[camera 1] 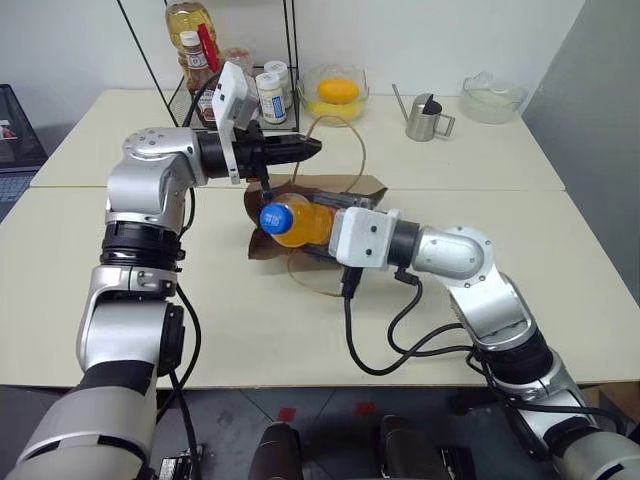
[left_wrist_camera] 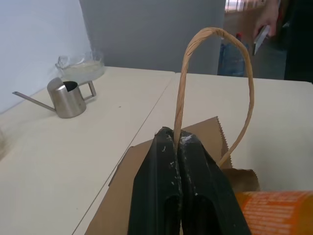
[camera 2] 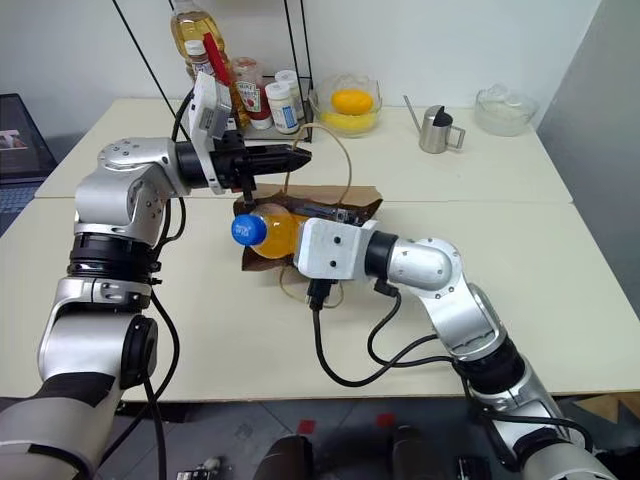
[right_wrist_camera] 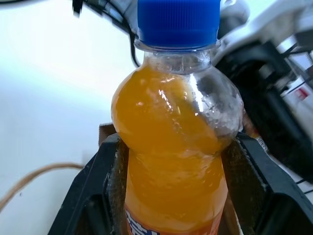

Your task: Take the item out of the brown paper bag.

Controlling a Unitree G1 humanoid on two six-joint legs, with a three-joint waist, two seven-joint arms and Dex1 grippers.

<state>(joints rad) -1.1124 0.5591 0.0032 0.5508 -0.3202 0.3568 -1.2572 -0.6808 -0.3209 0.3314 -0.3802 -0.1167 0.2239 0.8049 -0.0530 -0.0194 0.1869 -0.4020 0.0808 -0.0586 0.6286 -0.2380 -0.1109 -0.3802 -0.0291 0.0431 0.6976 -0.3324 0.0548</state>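
Right gripper (camera 1: 305, 222) is what I see closest, clamped around the orange-liquid bottle (camera 1: 292, 222), blue cap pointing toward my left side. It's held level just above the brown paper bag (camera 1: 340, 188), which stands upright on the counter (camera 1: 500, 260). My left gripper (camera 1: 305, 149) is pinched tight on one tan loop handle (left_wrist_camera: 205, 73), holding it up. Watering can (camera 1: 427, 118) and fruit bowl (camera 1: 335, 92) sit further back.
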